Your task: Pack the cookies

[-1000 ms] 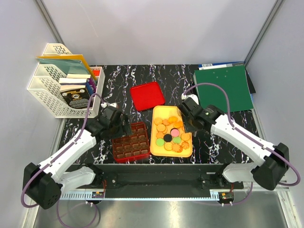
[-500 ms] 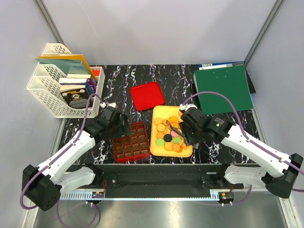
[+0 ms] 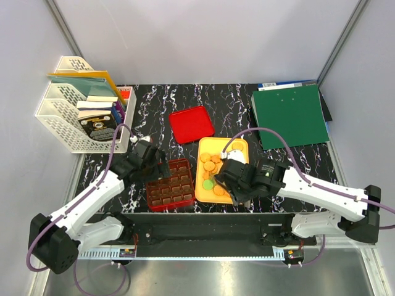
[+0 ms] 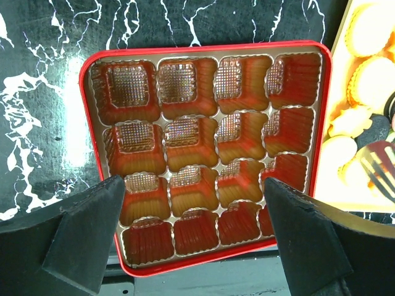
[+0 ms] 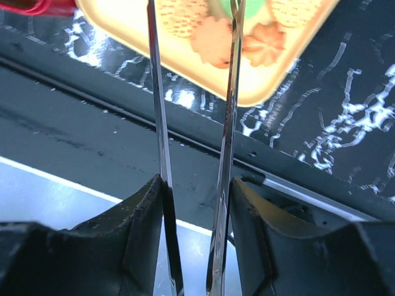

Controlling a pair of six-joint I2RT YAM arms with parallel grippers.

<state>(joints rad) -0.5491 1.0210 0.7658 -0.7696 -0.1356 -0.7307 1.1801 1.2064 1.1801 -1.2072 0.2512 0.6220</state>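
The cookies (image 3: 213, 161) lie on a yellow tray (image 3: 237, 145); most are orange, a few green. They also show in the left wrist view (image 4: 370, 74) and the right wrist view (image 5: 213, 40). My right gripper (image 3: 233, 180) is over the tray's near end, shut on metal tongs (image 5: 231, 92) whose two arms stand apart and point at the cookies. In its own view the right gripper (image 5: 196, 185) clamps both tong arms. My left gripper (image 3: 151, 161) is open and empty above the red grid box (image 3: 170, 185). In its own view, the left gripper (image 4: 192, 185) straddles the box's (image 4: 203, 142) empty cells.
A red lid (image 3: 191, 123) lies behind the tray. A green folder (image 3: 290, 114) is at the back right and a white file rack (image 3: 83, 111) at the back left. The tong tip (image 4: 379, 169) shows beside the box. The table's metal front rail (image 5: 92, 129) is below the tray.
My right arm has swung left and toward the near edge, carrying the tongs from the tray's right side to over its near end. The left arm has hardly moved.
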